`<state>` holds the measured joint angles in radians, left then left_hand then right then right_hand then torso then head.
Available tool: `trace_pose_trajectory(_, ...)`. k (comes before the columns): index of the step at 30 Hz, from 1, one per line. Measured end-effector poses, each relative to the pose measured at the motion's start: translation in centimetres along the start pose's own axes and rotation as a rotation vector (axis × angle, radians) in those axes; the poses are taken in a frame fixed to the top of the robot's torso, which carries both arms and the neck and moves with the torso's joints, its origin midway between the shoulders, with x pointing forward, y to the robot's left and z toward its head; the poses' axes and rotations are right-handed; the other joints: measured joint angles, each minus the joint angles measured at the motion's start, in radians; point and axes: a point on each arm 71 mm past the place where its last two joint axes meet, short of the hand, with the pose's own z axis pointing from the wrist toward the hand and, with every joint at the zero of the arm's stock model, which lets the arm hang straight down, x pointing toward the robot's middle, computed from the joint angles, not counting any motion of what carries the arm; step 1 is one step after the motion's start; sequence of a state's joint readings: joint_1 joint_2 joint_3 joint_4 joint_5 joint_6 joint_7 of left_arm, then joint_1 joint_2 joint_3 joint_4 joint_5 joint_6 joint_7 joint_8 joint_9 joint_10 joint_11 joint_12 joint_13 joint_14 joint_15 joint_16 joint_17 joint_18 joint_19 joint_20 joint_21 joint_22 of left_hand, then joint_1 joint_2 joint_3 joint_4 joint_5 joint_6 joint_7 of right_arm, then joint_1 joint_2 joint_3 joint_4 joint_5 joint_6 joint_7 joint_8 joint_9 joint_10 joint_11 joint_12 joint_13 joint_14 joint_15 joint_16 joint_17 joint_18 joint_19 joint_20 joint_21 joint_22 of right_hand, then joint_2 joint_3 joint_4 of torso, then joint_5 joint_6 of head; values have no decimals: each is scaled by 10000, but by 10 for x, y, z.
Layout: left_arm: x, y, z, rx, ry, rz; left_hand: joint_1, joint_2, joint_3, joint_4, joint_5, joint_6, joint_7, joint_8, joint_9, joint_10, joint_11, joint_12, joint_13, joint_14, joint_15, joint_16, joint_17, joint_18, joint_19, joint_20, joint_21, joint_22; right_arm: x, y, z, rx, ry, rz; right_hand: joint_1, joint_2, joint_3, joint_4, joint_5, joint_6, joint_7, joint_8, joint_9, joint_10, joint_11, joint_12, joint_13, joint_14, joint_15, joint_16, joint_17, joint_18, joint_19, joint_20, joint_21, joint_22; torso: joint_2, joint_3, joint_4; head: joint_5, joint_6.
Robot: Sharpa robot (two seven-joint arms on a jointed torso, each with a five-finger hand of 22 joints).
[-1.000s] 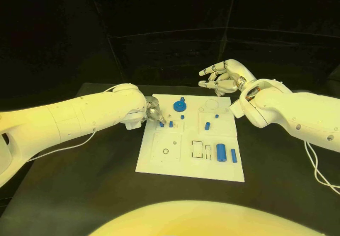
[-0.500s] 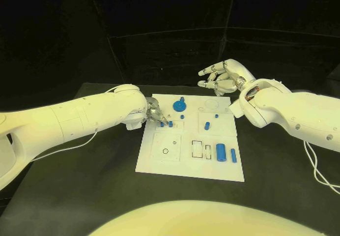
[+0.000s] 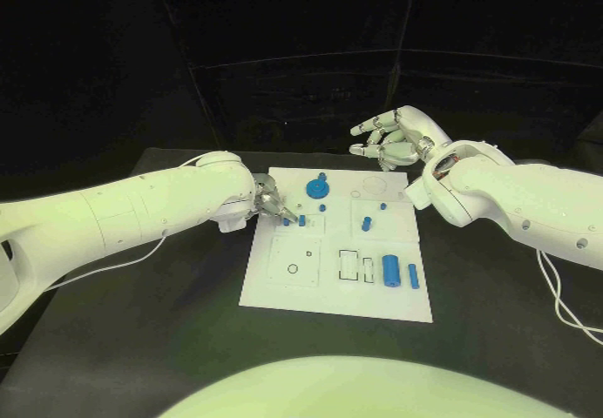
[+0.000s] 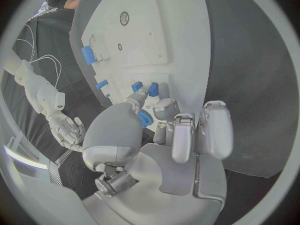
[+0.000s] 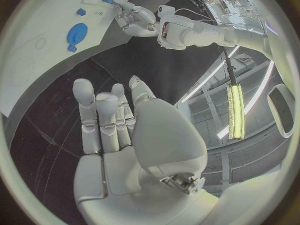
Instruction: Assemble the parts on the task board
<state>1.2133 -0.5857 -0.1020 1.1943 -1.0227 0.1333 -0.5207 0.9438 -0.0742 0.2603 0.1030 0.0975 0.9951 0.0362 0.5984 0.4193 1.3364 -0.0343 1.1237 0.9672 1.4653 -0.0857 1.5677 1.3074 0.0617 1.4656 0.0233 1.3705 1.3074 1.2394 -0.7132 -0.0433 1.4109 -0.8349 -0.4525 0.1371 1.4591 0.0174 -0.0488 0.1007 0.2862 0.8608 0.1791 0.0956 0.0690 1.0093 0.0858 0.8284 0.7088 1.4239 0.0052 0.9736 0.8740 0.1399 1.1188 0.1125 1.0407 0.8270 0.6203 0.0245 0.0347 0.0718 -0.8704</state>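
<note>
The left hand (image 3: 267,197) sits at the task board's (image 3: 301,283) nine-o'clock edge, toward the far end, fingers (image 4: 164,110) pointing down over two small blue pegs (image 3: 294,221). In the left wrist view the thumb and finger tips are apart with nothing between them, and the two small blue pegs stand in the board just beyond the tips. The arm reaches in low and nearly level across the black surface (image 3: 164,296).

The risk here, as I read it: the empty fingertips are close beside the standing pegs, so a slight tilt or sideways drift of the fingers could knock a neighbour over or jam the part askew in its hole; a loose pinch could drop it onto the board.

Across the board, a round blue gear (image 3: 318,185) lies near twelve o'clock, a short peg (image 3: 366,224) stands near the middle, and a blue cylinder (image 3: 392,271) with a slim bar (image 3: 412,277) lie toward four o'clock.

The right hand (image 3: 396,138) hovers above the board's far one-o'clock corner, palm raised, fingers apart and lightly curled, holding nothing, well clear of the parts.
</note>
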Motion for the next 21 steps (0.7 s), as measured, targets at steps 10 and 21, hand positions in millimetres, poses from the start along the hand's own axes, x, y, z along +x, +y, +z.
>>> trace_pose_trajectory(10, -9, 2, -4, 499, -843, -749, -47, -201, -1636, 976, -472, -1106, 342, -242, -155, -1484, 275, -1885, -2263, 1, 84, 0, 0, 0, -48, 49, -647, -579, 0, -1, 0, 30, -3, 5, 0, 0, 0, 0, 0, 0, 0, 0, 0, -17, 16, 0, 1, 0, 0, 0, 0, 1, 0, 0, 0, 1, -3, 3, 2, -25, 2)
trace_pose_trajectory(21, -19, -3, -5, 1657, -1931, -1654, 1940, 246, -2280, 1230, -472, -2336, 892, -471, -397, -3311, 839, -3118, -3379, -97, 590, -1793, -291, 798, -1685, 479, -4083, -4109, 0, -2, 0, 48, -1, 5, 0, 0, 0, 0, 0, 0, 0, 0, 0, -37, 37, 0, 2, 0, 0, 0, 0, 0, 0, 0, 0, 1, -2, 12, 3, -31, 8)
